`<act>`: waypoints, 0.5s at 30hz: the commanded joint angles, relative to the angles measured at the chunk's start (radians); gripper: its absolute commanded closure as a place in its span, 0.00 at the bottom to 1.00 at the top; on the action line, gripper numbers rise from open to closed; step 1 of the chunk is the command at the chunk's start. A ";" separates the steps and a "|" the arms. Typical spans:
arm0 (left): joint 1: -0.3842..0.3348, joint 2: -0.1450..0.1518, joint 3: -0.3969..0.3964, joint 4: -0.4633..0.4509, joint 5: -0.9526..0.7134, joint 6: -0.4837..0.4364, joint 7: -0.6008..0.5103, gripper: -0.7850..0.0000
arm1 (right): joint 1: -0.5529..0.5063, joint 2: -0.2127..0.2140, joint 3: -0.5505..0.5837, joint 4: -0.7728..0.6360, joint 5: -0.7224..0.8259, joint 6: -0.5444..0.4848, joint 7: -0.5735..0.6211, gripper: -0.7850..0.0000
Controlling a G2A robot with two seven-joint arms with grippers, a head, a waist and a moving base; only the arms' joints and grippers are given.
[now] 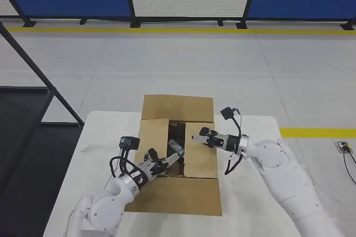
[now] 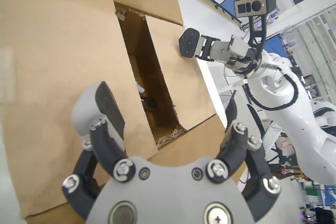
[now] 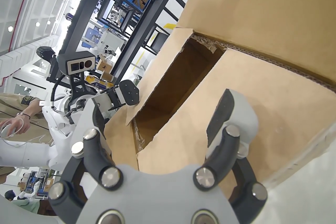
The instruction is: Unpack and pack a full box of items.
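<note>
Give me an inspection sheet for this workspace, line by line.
Surface: white table, bears the box.
Job's things: cardboard box, side flaps part folded in, gap between; dark item and paper shreds inside.
Clutter: nothing seen.
Hands: left hand open near the gap; right hand open at one flap.
Cables: black cable on the right arm; floor socket with cable.
Surroundings: blue panels, yellow floor line.

Bright, even light; deep shadow inside the box (image 1: 178, 108).
</note>
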 commanded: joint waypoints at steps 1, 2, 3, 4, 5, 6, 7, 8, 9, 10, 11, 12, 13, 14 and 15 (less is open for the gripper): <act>-0.004 0.001 -0.003 0.000 -0.031 0.008 -0.013 0.00 | 0.000 0.000 -0.002 0.000 0.000 -0.004 0.004 0.00; -0.007 0.002 -0.004 0.000 -0.034 0.010 -0.018 0.00 | 0.000 0.001 -0.002 -0.002 -0.005 -0.009 0.001 0.00; -0.009 0.002 -0.004 0.004 -0.035 0.012 -0.021 0.00 | -0.001 0.001 -0.002 -0.005 -0.012 -0.016 -0.003 0.00; -0.011 0.003 -0.003 0.008 -0.047 0.017 -0.026 0.00 | -0.002 0.003 -0.003 -0.009 -0.026 -0.023 -0.005 0.00; -0.014 0.003 -0.004 0.012 -0.052 0.021 -0.027 0.00 | -0.004 0.003 -0.004 -0.015 -0.032 -0.031 -0.007 0.00; -0.017 0.004 -0.003 0.015 -0.054 0.023 -0.028 0.00 | -0.008 0.004 -0.005 -0.020 -0.031 -0.044 -0.006 0.00; -0.018 0.004 -0.002 0.019 -0.061 0.027 -0.032 0.00 | -0.010 0.005 -0.005 -0.025 -0.037 -0.053 -0.004 0.00; -0.020 0.005 -0.001 0.022 -0.067 0.030 -0.032 0.00 | -0.013 0.006 -0.006 -0.030 -0.043 -0.061 -0.002 0.00; -0.022 0.005 0.000 0.025 -0.069 0.032 -0.030 0.00 | -0.017 0.007 -0.007 -0.036 -0.041 -0.068 0.001 0.00; -0.024 0.006 0.002 0.029 -0.070 0.032 -0.029 0.00 | -0.020 0.008 -0.007 -0.040 -0.041 -0.073 0.003 0.00; -0.025 0.006 0.004 0.034 -0.076 0.035 -0.029 0.00 | -0.021 0.009 -0.006 -0.044 -0.044 -0.074 0.003 0.00; -0.026 0.006 0.006 0.038 -0.086 0.039 -0.030 0.00 | -0.022 0.010 -0.005 -0.049 -0.050 -0.081 -0.003 0.00; -0.029 0.006 0.006 0.042 -0.089 0.041 -0.030 0.00 | -0.026 0.011 -0.004 -0.054 -0.057 -0.091 -0.009 0.00; -0.031 0.007 0.007 0.046 -0.093 0.044 -0.029 0.00 | -0.030 0.012 -0.004 -0.058 -0.059 -0.102 -0.011 0.00; -0.032 0.007 0.008 0.050 -0.101 0.047 -0.031 0.00 | -0.034 0.013 -0.004 -0.061 -0.059 -0.109 -0.012 0.00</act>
